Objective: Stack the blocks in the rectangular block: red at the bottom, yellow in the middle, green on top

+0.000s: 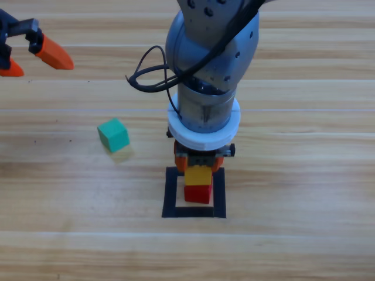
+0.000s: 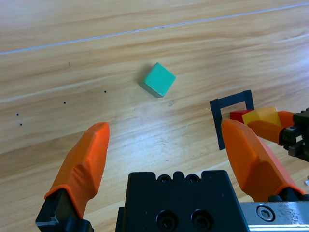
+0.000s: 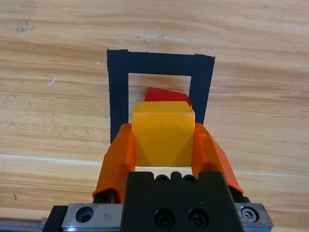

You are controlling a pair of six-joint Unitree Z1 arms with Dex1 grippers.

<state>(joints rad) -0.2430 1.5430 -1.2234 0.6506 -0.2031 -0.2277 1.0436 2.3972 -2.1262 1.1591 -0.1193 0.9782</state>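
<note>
Wooden worktop point(image 1: 304, 175), and the right claw point(image 3: 164, 145) is clamped on the yellow cube point(image 3: 163, 133), over the red cube point(image 3: 166, 94) inside the tape square point(image 3: 117, 96). Next: settle it squarely, then release. Green cube point(image 1: 113, 134) waits nearby; left claw point(image 2: 169, 145) idles, spread apart.

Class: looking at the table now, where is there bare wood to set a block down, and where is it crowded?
Bare wood lies left of the green cube below the open left gripper, and right of the black tape square. The square is crowded: the right gripper holds the yellow cube over the red cube.
</note>
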